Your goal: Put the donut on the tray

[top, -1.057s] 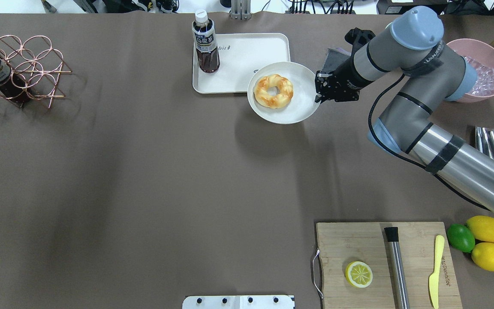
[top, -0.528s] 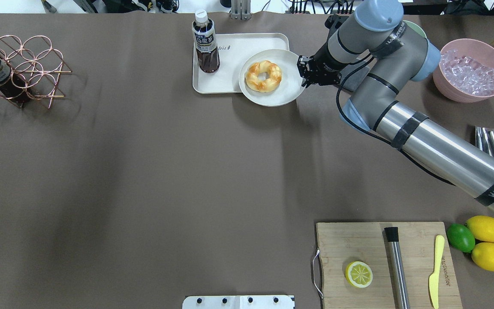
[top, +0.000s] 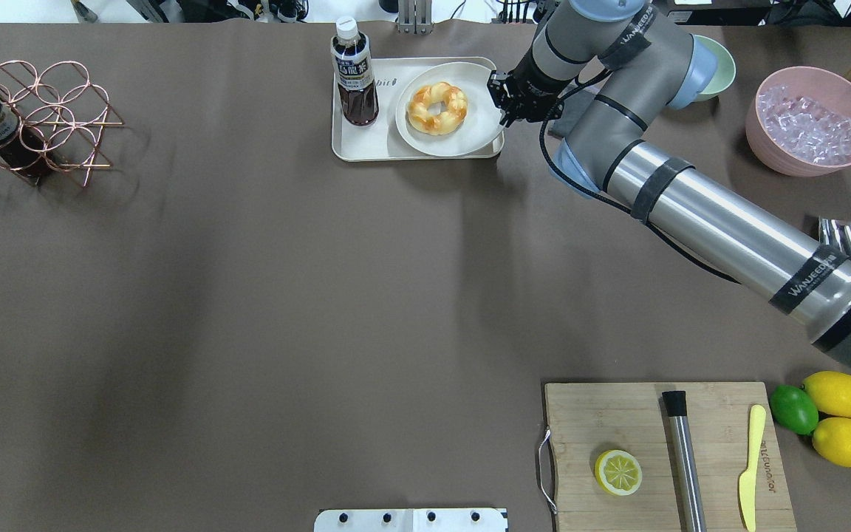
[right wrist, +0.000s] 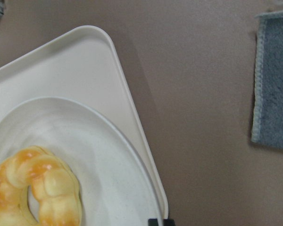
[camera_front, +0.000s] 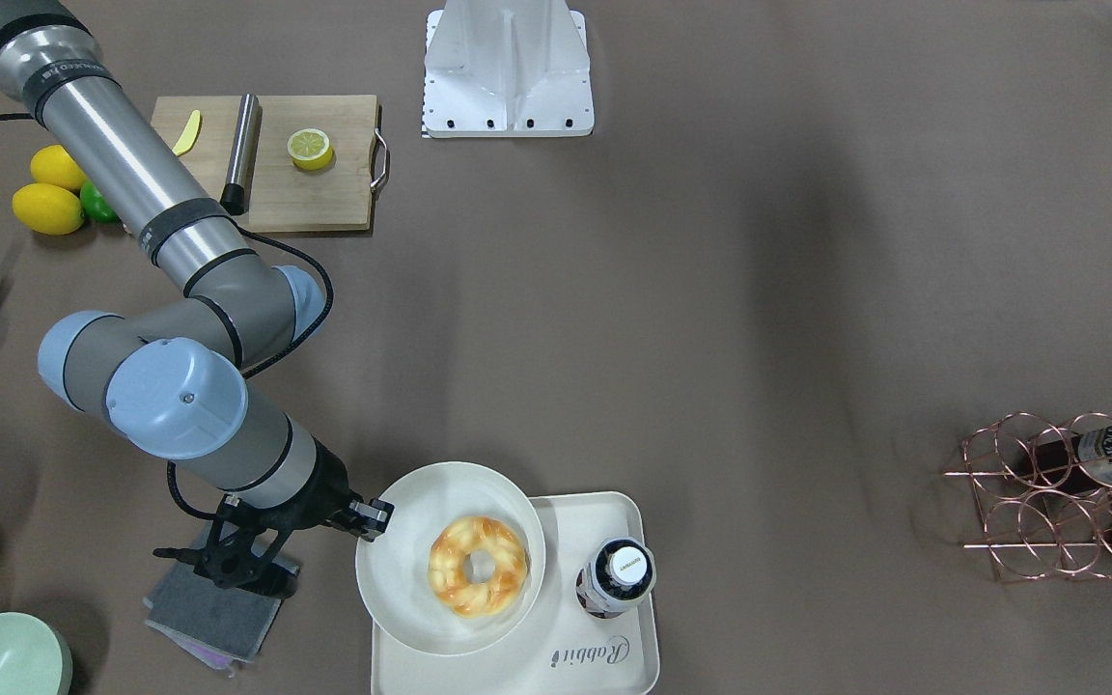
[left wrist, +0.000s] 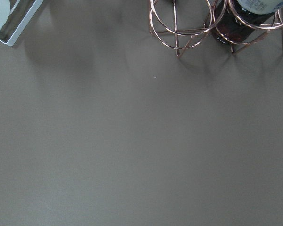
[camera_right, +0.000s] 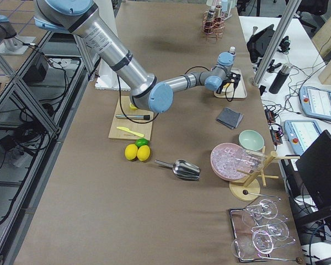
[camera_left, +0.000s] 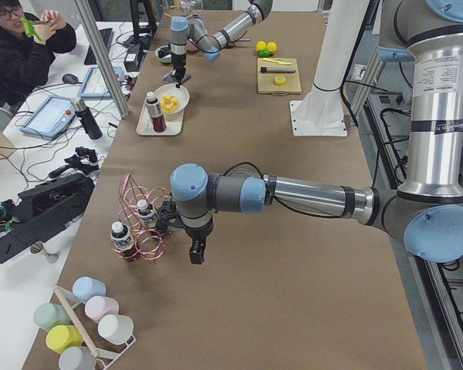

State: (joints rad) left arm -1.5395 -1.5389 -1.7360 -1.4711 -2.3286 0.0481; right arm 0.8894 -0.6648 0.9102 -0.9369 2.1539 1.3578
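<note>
The donut (top: 436,108), a golden twisted ring, lies on a round off-white plate (top: 470,134). My right gripper (top: 504,112) is shut on the plate's right rim and holds the plate over the right half of the cream tray (top: 366,146). I cannot tell whether the plate touches the tray. The front-facing view shows the donut (camera_front: 478,566), the plate (camera_front: 402,571) and the tray (camera_front: 604,666) with its "Rabbit" script. The right wrist view shows the donut (right wrist: 37,188) and the tray's corner (right wrist: 92,42). My left gripper (camera_left: 194,253) hangs beside the copper rack, and I cannot tell whether it is open.
A dark drink bottle (top: 354,74) stands on the tray's left part. A grey cloth (camera_front: 218,608) lies beside the tray under my right wrist. A green bowl (top: 717,66) and a pink bowl of ice (top: 810,122) stand at the right. A copper bottle rack (top: 41,118) stands far left.
My right gripper has carried the plate with the donut left and away from the robot, from beside the tray's corner to over the tray. The left arm shows no change.
</note>
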